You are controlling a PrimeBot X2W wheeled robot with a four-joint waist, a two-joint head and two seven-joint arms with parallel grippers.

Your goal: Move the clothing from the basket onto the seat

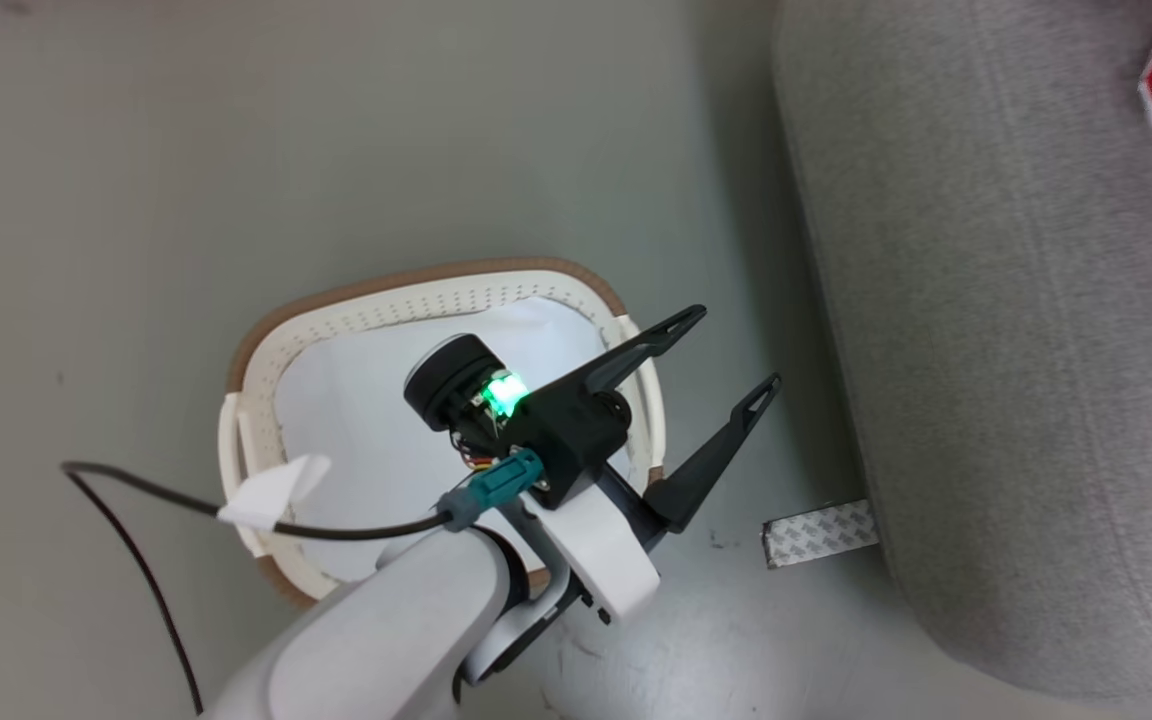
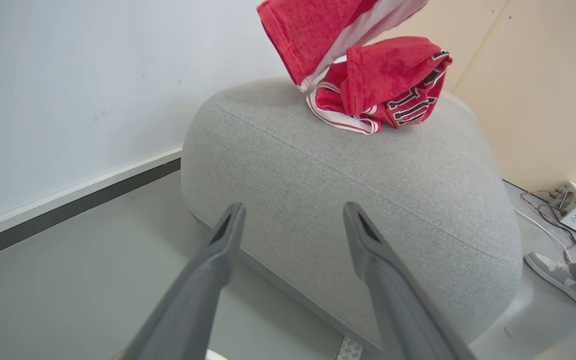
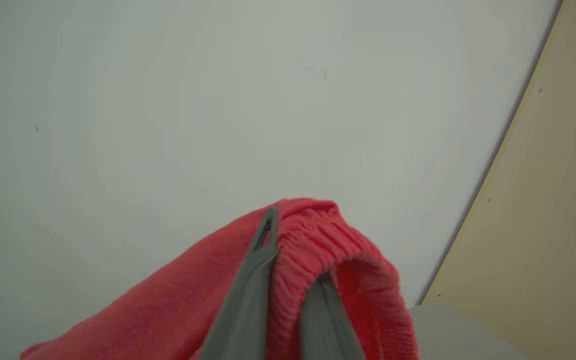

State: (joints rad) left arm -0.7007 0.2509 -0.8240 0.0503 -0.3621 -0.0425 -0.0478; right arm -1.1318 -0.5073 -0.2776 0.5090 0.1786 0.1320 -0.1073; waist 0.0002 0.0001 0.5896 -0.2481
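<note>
The clothing (image 3: 358, 260), thin and red, is clamped by its elastic hem in the right gripper (image 3: 295, 252), dangling just above a jersey heap (image 2: 383, 95) lying on the seat (image 2: 348, 190). The hem seems to wrap one finger, half hidden, so opening might not free it and withdrawing could drag it off. The left gripper (image 1: 736, 347), fingers apart, points toward the seat.

Bare floor (image 1: 726, 240) lies open between basket (image 1: 436, 283) and seat (image 1: 986, 300).

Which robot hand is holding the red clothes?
The right gripper: its two fingers are pinched shut on a piece of red clothing. The left gripper is open, with nothing between its fingers.
</note>
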